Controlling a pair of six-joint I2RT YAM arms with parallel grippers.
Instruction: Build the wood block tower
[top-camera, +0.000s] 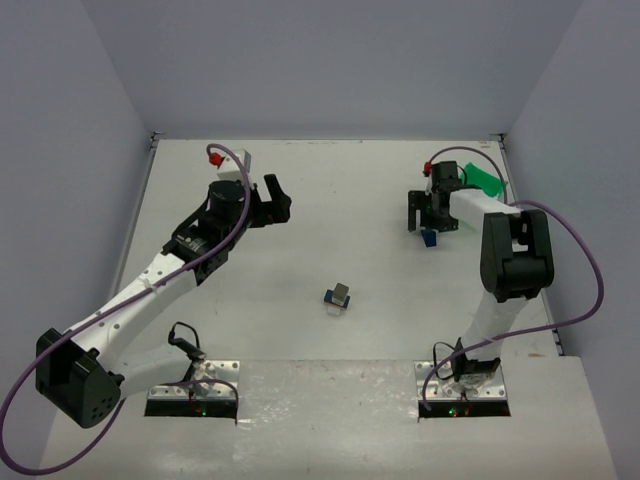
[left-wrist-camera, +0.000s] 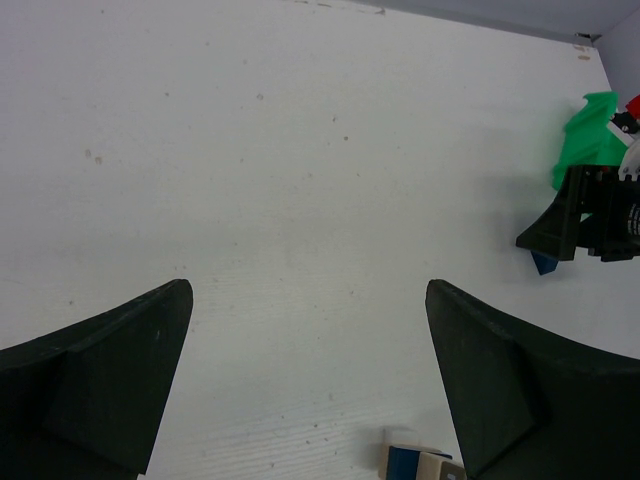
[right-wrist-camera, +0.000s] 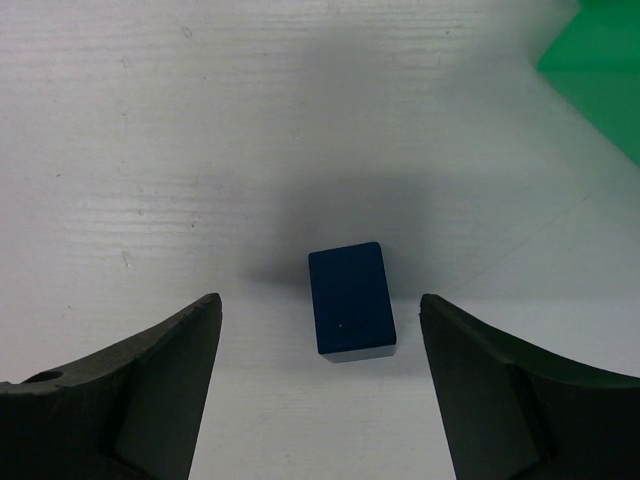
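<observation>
- White table (top-camera: 330, 190) carries everything.
- Left claw (left-wrist-camera: 308, 300): jaws spread wide, holding nothing, above bare table.
- Right claw (right-wrist-camera: 318, 297): jaws apart, straddling a blue block without touching it.
- Green bin (top-camera: 487, 180): far right, just behind the right claw.
- Wood block tower (top-camera: 339, 297): near the table's middle, beige, grey and blue pieces; too small to tell its long axis.
- Blue block (right-wrist-camera: 350, 298): flat on the table, long axis pointing away from the wrist camera.

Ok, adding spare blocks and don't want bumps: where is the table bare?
Bare: the wide stretch between the left gripper and the right gripper, back to the far wall; also between the block stack and the arm bases. Crowded: far right, where right gripper, blue block and green bin cluster.
</observation>
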